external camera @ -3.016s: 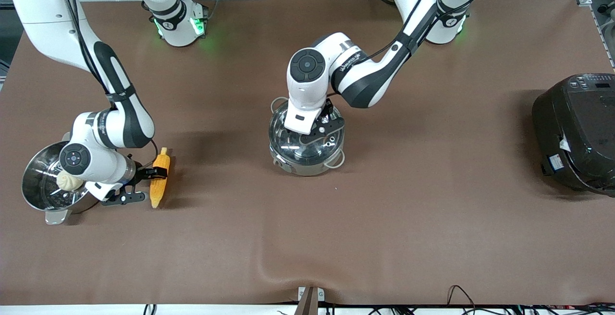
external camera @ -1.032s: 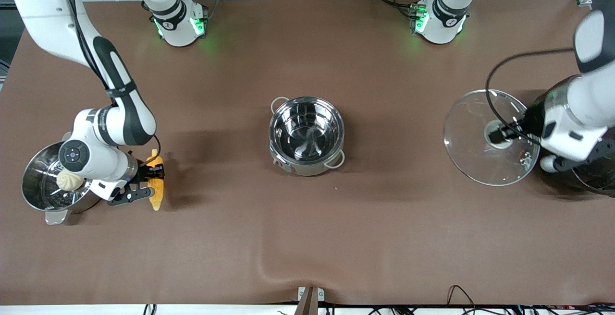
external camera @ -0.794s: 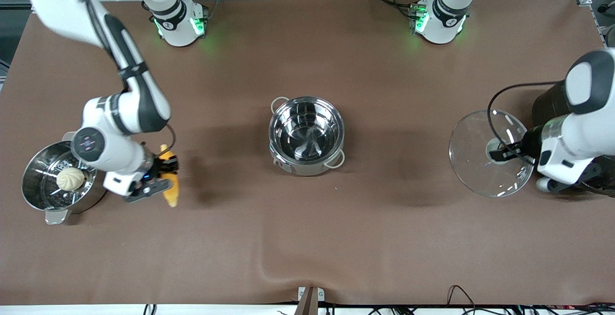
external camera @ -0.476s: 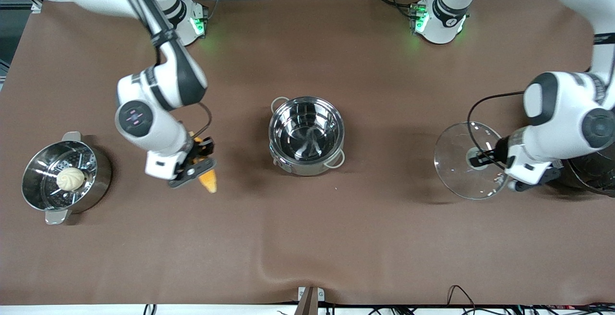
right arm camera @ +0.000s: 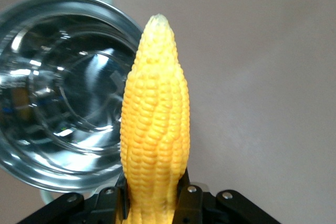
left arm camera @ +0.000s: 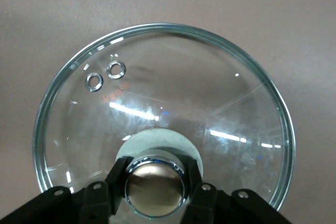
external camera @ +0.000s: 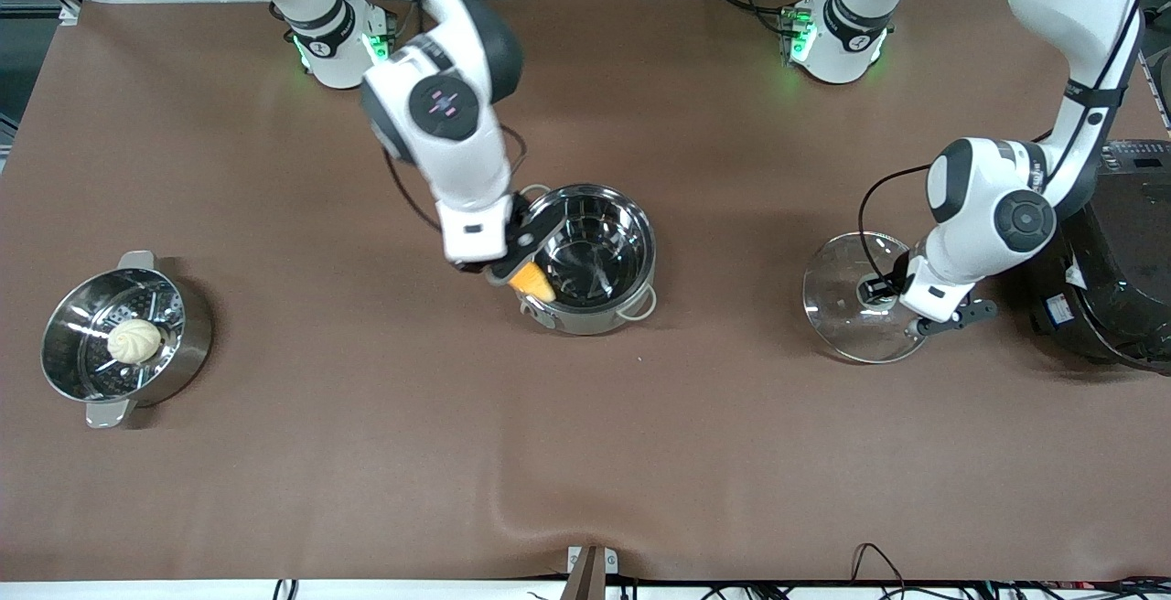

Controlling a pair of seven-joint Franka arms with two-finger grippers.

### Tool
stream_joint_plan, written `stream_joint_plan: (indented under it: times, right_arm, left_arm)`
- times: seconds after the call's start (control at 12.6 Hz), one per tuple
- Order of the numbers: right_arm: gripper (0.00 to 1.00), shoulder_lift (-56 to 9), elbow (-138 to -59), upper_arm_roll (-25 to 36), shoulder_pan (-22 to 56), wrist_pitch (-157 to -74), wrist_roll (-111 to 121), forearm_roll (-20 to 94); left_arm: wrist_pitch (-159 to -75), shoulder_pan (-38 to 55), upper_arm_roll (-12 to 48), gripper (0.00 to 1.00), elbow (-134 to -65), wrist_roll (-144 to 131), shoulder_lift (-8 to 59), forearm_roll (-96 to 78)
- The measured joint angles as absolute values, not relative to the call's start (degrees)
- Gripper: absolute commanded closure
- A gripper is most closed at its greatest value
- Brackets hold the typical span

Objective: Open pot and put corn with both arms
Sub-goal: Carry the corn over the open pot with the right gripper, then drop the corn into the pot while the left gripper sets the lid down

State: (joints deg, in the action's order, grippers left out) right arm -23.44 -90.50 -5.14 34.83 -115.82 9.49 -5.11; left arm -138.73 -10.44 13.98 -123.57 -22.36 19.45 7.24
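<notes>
Right pincer (right arm camera: 152, 203) grips corn (right arm camera: 154, 124); wrist view shows its tip.

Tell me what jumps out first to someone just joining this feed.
The yellow corn stands out, clamped in the right gripper over the rim of the open steel pot at mid-table. Toward the left arm's end, the left gripper holds the glass lid by its knob, low over the table beside the black cooker. A steamer pot with a white bun sits at the right arm's end.

Mirror-bright steel pot (external camera: 585, 257), clear glass lid (left arm camera: 163, 114), matt brown tablecloth (external camera: 640, 454)
</notes>
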Motion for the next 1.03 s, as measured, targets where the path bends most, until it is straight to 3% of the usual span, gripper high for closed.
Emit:
stream_joint_plan:
  times: [0.08,0.16,0.24,0.63,1.03]
  right_arm:
    - [1.0,-24.64,-89.17,-5.08,36.19,-115.82,9.42,-5.65]
    - [1.0,-26.2,-87.61,-5.02,37.32,-115.87,9.27,-5.93]
    - [1.0,-28.01,-85.96,-4.93,38.25,-115.98,8.87,-6.14]
    - [1.0,-35.54,-80.42,-4.74,42.04,-116.12,3.49,-10.41]
    - [1.0,-37.33,-79.96,-4.61,43.0,-115.9,2.69,-10.66]
  left_arm:
    - [-138.97,-10.44,13.97,0.9,-124.18,-22.36,19.55,7.87]
    - [-139.21,-10.44,13.97,0.33,-124.47,-22.36,19.67,7.97]
    - [-139.31,-10.44,13.96,0.0,-124.56,-22.36,19.71,7.98]
    - [-138.08,-10.49,14.01,0.0,-119.57,-22.36,16.49,8.04]
    - [-111.39,-9.87,15.25,0.0,-97.32,-22.07,12.16,8.16]
